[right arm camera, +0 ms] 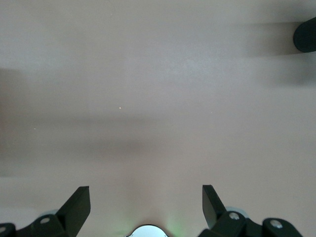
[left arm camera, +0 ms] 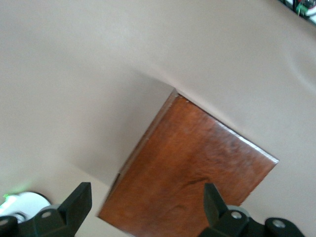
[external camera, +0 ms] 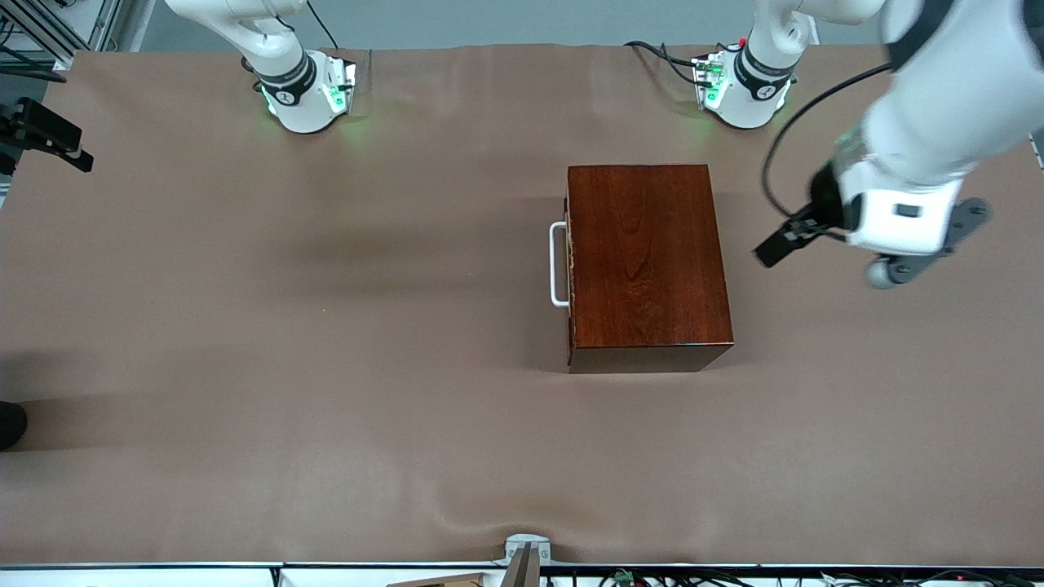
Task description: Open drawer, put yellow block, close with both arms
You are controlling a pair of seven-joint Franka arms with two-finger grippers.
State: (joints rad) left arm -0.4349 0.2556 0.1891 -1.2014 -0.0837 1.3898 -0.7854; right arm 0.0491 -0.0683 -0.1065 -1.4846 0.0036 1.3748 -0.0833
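The dark reddish-brown wooden box (external camera: pixel 644 261) stands on the table nearer the left arm's base. Its drawer is shut, and only the white U-shaped handle (external camera: pixel 559 265) shows, facing the right arm's end. The yellow block is out of view in every frame. My left gripper (external camera: pixel 783 243) hangs in the air beside the box, toward the left arm's end of the table. In the left wrist view it (left arm camera: pixel 146 197) is open and empty, with the box top (left arm camera: pixel 197 168) in front of it. My right gripper (right arm camera: pixel 145 190) is open and empty over bare table, and it is at the left edge of the front view.
The brown cloth table (external camera: pixel 326 326) is bare around the box. A dark round object (external camera: pixel 10 424) sits at the right arm's end. A metal clamp (external camera: pixel 526 554) is at the edge nearest the front camera. Cables (external camera: pixel 669 53) lie by the left arm's base.
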